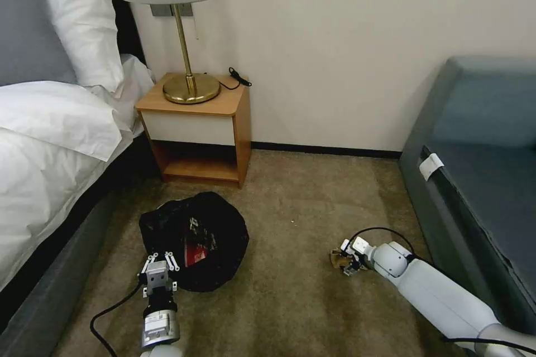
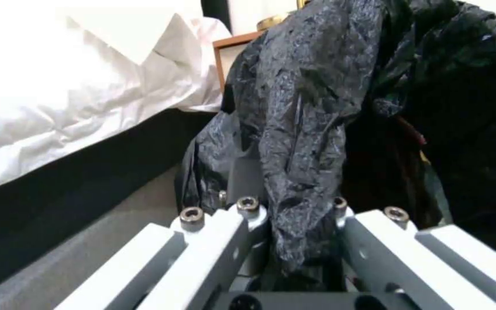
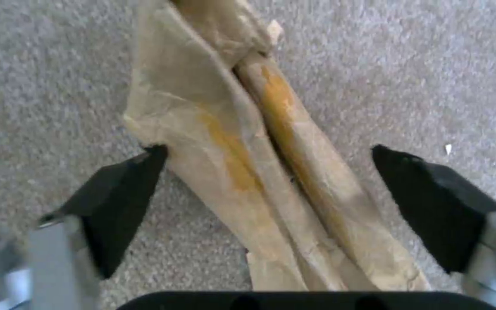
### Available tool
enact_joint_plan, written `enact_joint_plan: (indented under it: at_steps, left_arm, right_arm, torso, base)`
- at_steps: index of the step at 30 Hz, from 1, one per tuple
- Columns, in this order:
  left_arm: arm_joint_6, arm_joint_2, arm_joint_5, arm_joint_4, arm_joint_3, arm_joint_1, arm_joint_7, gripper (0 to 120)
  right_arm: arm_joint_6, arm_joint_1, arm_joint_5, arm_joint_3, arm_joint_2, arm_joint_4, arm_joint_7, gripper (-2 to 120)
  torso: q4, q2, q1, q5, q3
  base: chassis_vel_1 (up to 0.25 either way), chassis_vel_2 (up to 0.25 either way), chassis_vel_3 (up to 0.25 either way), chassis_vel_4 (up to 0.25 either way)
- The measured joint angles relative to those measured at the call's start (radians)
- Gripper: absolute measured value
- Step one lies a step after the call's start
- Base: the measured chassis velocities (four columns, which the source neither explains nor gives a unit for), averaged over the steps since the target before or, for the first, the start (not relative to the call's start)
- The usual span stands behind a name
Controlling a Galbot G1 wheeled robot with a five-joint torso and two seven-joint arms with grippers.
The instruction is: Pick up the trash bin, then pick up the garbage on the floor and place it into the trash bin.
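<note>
The trash bin [image 1: 195, 234], wrapped in its crumpled black bag liner [image 2: 311, 107], is held up off the carpet in front of the nightstand, with a red snack bag [image 1: 195, 251] inside. My left gripper [image 1: 159, 261] is at the bin's near rim, shut on the rim and liner. To the right, a tan paper wad [image 1: 336, 259] lies on the carpet. My right gripper [image 1: 348, 264] is down over it, open. In the right wrist view the creased paper [image 3: 242, 163] runs between the black fingertips [image 3: 127, 189], one touching its edge.
A bed [image 1: 50, 139] with white bedding borders the left. A wooden nightstand [image 1: 195, 128] with a brass lamp [image 1: 187, 67] stands at the wall. A grey-blue sofa [image 1: 480, 167] flanks the right. Open carpet [image 1: 290, 301] lies between the arms.
</note>
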Motion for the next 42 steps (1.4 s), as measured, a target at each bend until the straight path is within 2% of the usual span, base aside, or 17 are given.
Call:
enact_joint_plan:
  at_steps: [2,3,5,6,8,9,11,12,14,15,17,18,21,22,24,35,42]
  left_arm:
    - [-0.001,-0.001,0.0,0.0,0.0,0.001,0.0,3]
    - [-0.001,-0.001,0.0,0.0,0.0,0.001,0.0,3]
    - [-0.003,-0.001,0.0,0.0,-0.001,0.002,-0.001,3]
    - [-0.003,-0.001,0.0,0.0,-0.001,0.002,-0.001,3]
    - [-0.004,0.0,0.0,0.002,-0.002,0.002,-0.001,3]
    - [-0.004,0.0,0.0,0.002,-0.002,0.002,-0.001,3]
    - [-0.005,0.001,0.0,0.002,-0.003,0.002,-0.001,3]
    - [-0.005,0.001,0.0,0.002,-0.003,0.002,-0.001,3]
    - [-0.006,0.0,0.0,0.003,-0.003,0.002,-0.002,3]
    - [-0.006,0.0,0.0,0.003,-0.003,0.002,-0.002,3]
    - [-0.006,-0.001,0.0,0.003,-0.002,0.002,-0.002,3]
    - [-0.006,-0.001,0.0,0.003,-0.002,0.002,-0.002,3]
    - [-0.007,-0.002,0.001,0.005,-0.002,0.002,-0.002,3]
    - [-0.007,-0.002,0.001,0.005,-0.002,0.002,-0.002,3]
    - [-0.008,-0.002,0.002,0.006,-0.001,0.003,-0.002,3]
    - [-0.013,-0.005,0.009,0.006,-0.001,0.009,-0.003,3]
    - [-0.019,-0.007,0.019,0.006,0.001,0.016,-0.004,3]
  right_arm:
    - [0.001,0.0,0.001,0.001,0.0,0.0,-0.003,79]
    - [0.001,0.0,0.001,0.001,0.0,0.0,-0.003,79]
    - [0.002,0.0,0.001,0.001,0.001,-0.001,-0.005,68]
    - [0.002,0.0,0.001,0.001,0.001,-0.001,-0.005,68]
    - [0.005,-0.001,0.001,0.002,0.001,-0.002,-0.008,58]
    - [0.005,-0.001,0.001,0.002,0.001,-0.002,-0.008,58]
    - [0.006,-0.003,0.0,0.002,0.0,-0.002,-0.009,48]
    - [0.006,-0.003,0.0,0.002,0.0,-0.002,-0.009,48]
    - [0.007,-0.003,0.0,0.004,0.0,-0.003,-0.009,36]
    - [0.007,-0.003,0.0,0.004,0.0,-0.003,-0.009,36]
    - [0.008,-0.003,0.0,0.004,-0.001,-0.003,-0.009,25]
    - [0.008,-0.003,0.0,0.004,-0.001,-0.003,-0.009,25]
    - [0.009,-0.003,0.0,0.005,0.0,-0.005,-0.009,10]
    - [0.009,-0.003,0.0,0.005,0.0,-0.005,-0.009,10]
    - [0.009,-0.003,0.0,0.005,0.0,-0.005,-0.009,1]
    - [0.011,-0.003,-0.005,0.007,-0.002,-0.003,-0.009,0]
    - [0.021,0.005,-0.054,0.045,0.012,-0.023,-0.006,0]
  torso:
    - [0.0,0.0,0.0,0.0,0.0]
    - [0.0,0.0,0.0,0.0,0.0]
    - [0.0,0.0,0.0,0.0,0.0]
    - [0.0,0.0,0.0,0.0,0.0]
    - [0.0,0.0,0.0,0.0,0.0]
    - [0.0,0.0,0.0,0.0,0.0]
    - [0.0,0.0,0.0,0.0,0.0]
    - [0.0,0.0,0.0,0.0,0.0]
    - [0.0,0.0,0.0,0.0,0.0]
    - [0.0,0.0,0.0,0.0,0.0]
    - [0.0,0.0,0.0,0.0,0.0]
    - [0.0,0.0,0.0,0.0,0.0]
    - [0.0,0.0,0.0,0.0,0.0]
    - [0.0,0.0,0.0,0.0,0.0]
    - [0.0,0.0,0.0,0.0,0.0]
    - [0.0,0.0,0.0,0.0,0.0]
    - [-0.0001,0.0,0.0,0.0,0.0]
  base:
    - [0.0,0.0,0.0,0.0]
    - [0.0,0.0,0.0,0.0]
    - [0.0,0.0,0.0,0.0]
    - [0.0,0.0,0.0,0.0]
    - [0.0,0.0,0.0,0.0]
    - [0.0,0.0,0.0,0.0]
    - [0.0,0.0,0.0,0.0]
    - [0.0,0.0,0.0,0.0]
    - [0.0,0.0,0.0,0.0]
    - [0.0,0.0,0.0,0.0]
    - [0.0,0.0,0.0,0.0]
    - [0.0,0.0,0.0,0.0]
    - [0.0,0.0,0.0,0.0]
    - [0.0,0.0,0.0,0.0]
    - [0.0,0.0,0.0,0.0]
    - [0.0,0.0,0.0,0.0]
    - [0.0,0.0,0.0,0.0]
